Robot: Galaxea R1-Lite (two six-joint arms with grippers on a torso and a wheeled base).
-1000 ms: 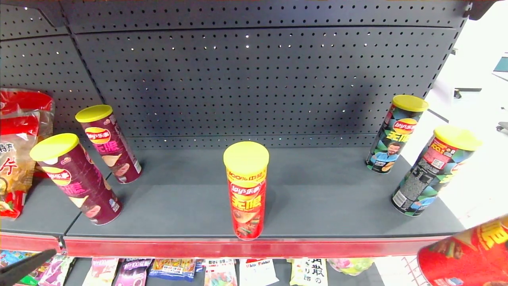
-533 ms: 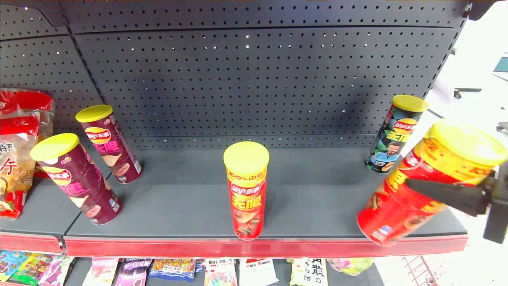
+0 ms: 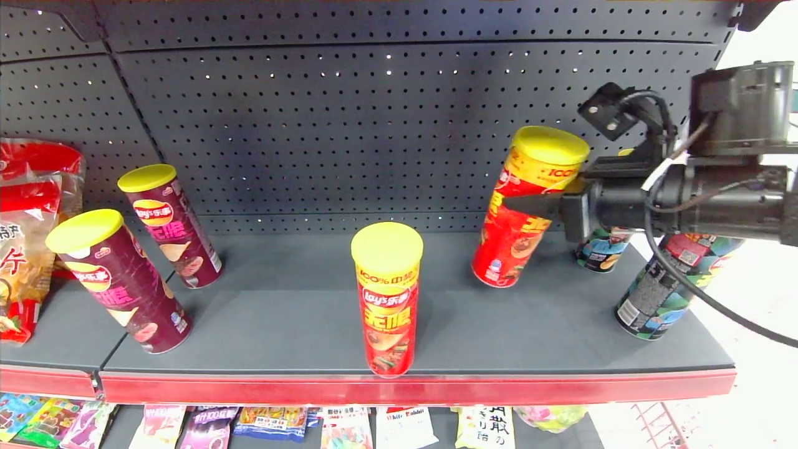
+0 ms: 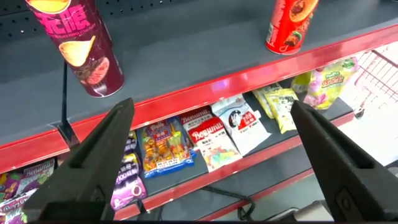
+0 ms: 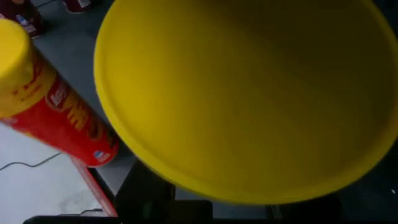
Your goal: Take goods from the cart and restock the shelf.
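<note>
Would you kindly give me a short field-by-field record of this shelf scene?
right tool: shut on the held red can
held red can: tilted, yellow lid up, over the shelf toward its back right; base contact unclear
left tool: open, empty, facing the shelf's red front edge
middle front: standing red can, upright
left side: front purple can, rear purple can
right side: front dark can, rear dark can, both partly behind the right arm
</note>
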